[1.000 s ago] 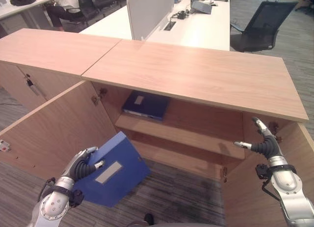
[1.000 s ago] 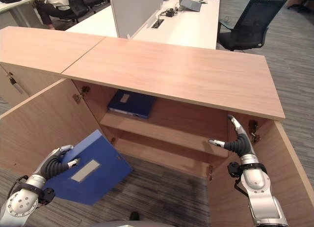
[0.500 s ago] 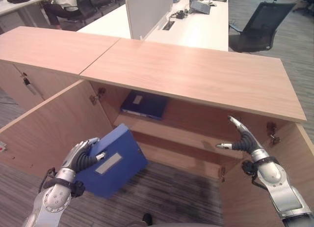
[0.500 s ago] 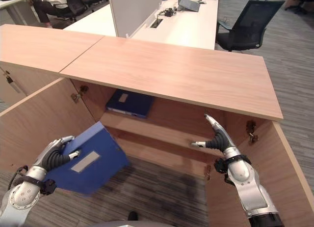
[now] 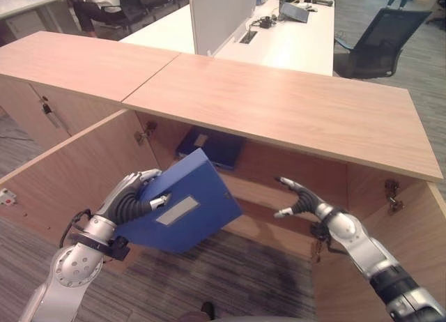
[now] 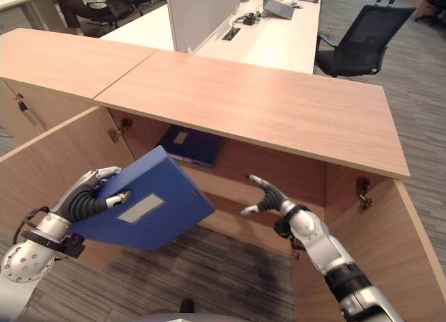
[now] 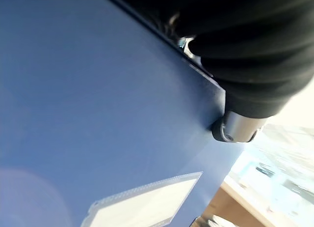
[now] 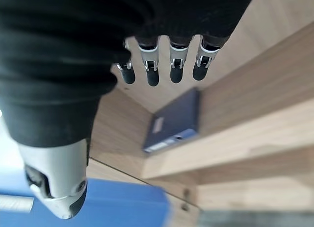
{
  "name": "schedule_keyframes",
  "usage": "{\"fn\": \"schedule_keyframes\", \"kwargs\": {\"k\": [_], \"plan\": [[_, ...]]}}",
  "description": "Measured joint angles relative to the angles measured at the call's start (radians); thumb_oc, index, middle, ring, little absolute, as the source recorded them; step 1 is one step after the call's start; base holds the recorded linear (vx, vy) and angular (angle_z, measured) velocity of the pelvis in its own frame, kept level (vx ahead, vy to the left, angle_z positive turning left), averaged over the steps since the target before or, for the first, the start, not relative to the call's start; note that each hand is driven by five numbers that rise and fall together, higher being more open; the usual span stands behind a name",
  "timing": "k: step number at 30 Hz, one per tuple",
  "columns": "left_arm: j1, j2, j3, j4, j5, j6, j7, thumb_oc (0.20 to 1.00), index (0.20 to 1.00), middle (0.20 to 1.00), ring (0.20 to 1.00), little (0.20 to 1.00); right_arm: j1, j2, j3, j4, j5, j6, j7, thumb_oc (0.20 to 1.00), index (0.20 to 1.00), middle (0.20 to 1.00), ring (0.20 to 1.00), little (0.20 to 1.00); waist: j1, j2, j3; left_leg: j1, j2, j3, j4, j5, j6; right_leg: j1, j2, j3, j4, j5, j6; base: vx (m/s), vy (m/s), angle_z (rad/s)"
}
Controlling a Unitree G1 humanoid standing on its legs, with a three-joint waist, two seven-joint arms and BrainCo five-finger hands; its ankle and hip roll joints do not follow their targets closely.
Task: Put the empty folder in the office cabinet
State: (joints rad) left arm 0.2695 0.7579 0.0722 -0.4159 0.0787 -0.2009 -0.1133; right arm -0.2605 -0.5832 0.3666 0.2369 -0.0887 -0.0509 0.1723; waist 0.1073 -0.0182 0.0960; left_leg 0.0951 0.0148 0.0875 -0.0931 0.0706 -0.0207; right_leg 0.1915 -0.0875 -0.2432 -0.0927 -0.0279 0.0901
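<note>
Left eye view: my left hand grips the blue folder before the open cabinet (not yet shelved); my right hand hovers open-fingered.

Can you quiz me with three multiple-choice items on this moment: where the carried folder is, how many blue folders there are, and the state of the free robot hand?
1. Where is the blue folder that the left robot hand holds?
A. In front of the open cabinet, outside it
B. On the cabinet top
C. On the floor

2. How many blue folders show?
A. One
B. Two
C. Three

3. What is the right robot hand doing?
A. Gripping a door
B. Open, holding nothing
C. Pinching a folder

Key: 1 A, it is tilted in the air before the shelves. 2 B, a second folder lies flat on the upper shelf. 3 B, its fingers are spread, touching nothing.
</note>
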Motion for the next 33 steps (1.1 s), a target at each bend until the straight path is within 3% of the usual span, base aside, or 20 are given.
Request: {"fn": "schedule_keyframes", "kwargs": {"k": [9,18,25,33], "plan": [[-0.092,0.036,-0.078,-0.02,-0.092,-0.007,-0.024,0.2,0.2,0.2,0.2,0.2,-0.119,0.036,0.036,-0.02,0.071,-0.004,-0.041,1.0,1.0,1.0,1.0,1.0,0.014,0.003,0.001,0.004,-0.001,-0.002,0.0,0.0,0.0,0.004,0.0,-0.001,0.0,0.0,0.0,0.0,0.0,0.0],[-0.101,0.037,-0.073,-0.019,-0.093,-0.007,-0.025,0.2,0.2,0.2,0.2,0.2,-0.128,0.028,0.031,-0.132,0.135,-0.003,-0.054,1.0,1.0,1.0,1.0,1.0,0.013,0.006,0.003,0.002,-0.001,-0.003,0.0,0.0,0.0,0.003,0.0,-0.002,0.0,0.0,0.0,0.0,0.0,0.0],[-0.101,0.038,-0.073,-0.02,-0.093,-0.007,-0.03,0.2,0.2,0.2,0.2,0.2,-0.12,-0.07,0.029,-0.233,0.19,-0.005,0.024,1.0,1.0,1.0,1.0,1.0,0.014,0.007,0.004,-0.002,-0.002,-0.012,0.0,0.0,-0.001,0.002,-0.001,-0.012,0.003,0.0,0.0,0.01,-0.002,0.04],[-0.101,0.038,-0.07,-0.02,-0.093,-0.007,-0.034,0.2,0.2,0.2,0.2,0.2,-0.095,-0.102,0.01,-0.237,0.187,-0.007,0.025,1.0,1.0,1.0,1.0,1.0,0.011,0.006,0.003,-0.002,-0.002,-0.011,0.0,0.0,-0.001,0.002,-0.001,-0.012,0.005,0.0,0.0,0.0,0.0,0.0]]}}
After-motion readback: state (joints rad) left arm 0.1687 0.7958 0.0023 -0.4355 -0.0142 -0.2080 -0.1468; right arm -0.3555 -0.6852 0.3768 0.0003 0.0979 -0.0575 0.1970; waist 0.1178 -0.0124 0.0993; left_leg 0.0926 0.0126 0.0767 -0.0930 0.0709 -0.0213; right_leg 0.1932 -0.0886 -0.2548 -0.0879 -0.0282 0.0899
